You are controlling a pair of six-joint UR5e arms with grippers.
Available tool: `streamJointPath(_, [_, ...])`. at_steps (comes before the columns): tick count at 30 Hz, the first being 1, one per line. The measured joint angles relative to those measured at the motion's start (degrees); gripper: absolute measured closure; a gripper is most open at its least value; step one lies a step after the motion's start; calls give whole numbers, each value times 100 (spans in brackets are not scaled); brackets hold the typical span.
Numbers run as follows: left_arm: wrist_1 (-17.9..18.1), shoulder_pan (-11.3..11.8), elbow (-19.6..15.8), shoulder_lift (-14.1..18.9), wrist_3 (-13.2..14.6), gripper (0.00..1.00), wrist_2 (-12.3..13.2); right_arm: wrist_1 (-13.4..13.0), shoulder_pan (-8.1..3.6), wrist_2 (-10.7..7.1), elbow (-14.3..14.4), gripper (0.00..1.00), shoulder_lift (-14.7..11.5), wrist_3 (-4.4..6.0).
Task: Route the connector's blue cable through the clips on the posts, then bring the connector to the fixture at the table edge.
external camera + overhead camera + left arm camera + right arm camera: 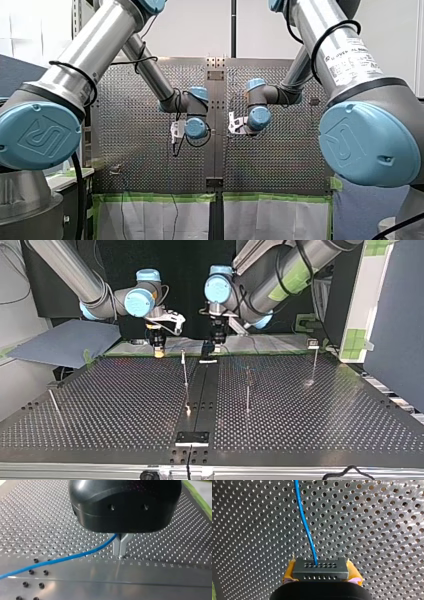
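- Closest to our right wrist camera is the connector [320, 569], a dark grey block with rows of small holes. It is clamped between the yellow pads [290, 570] of our right claw [321, 572].
- From the connector's face a blue cable [305, 527] runs ahead of the claw, above the perforated metal table [374, 530].
- Seen from our left wrist, our left claw [120, 548] has its two metal fingers pressed together, with their tips down at the table. The cable enters between the fingers close to their roots, so the claw is gripping it. From there the cable slants off to one side, low over the table.
- In the top view, both claws hang side by side at the far edge of the table. Our right claw is left of the smooth middle strip [200, 390], and our left claw is over the strip's far end.
- Four thin posts [184, 367] stand on the table. One is by the strip, near the claws, and one is right of the strip. One is at the far right, and one leans at the near left.
- We cannot make out the cable in this view.
- At the middle of the table's near edge sits the fixture [192, 438], a small dark block, well apart from the connector.
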Motion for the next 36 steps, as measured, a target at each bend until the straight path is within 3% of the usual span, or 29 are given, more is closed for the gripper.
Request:
streamJointPath(11, [39,-80,-44,-102,-57,100,7,-88,-92,-116,98,88,5,-125])
streamJointPath(29, [152,-107,-46,-112,-260,100,168,-435,-380,-660,289,83,13,-209])
streamJointPath(36, [215,-85,34,-301,-389,100,191,-528,-536,-854,351,83,13,-210])
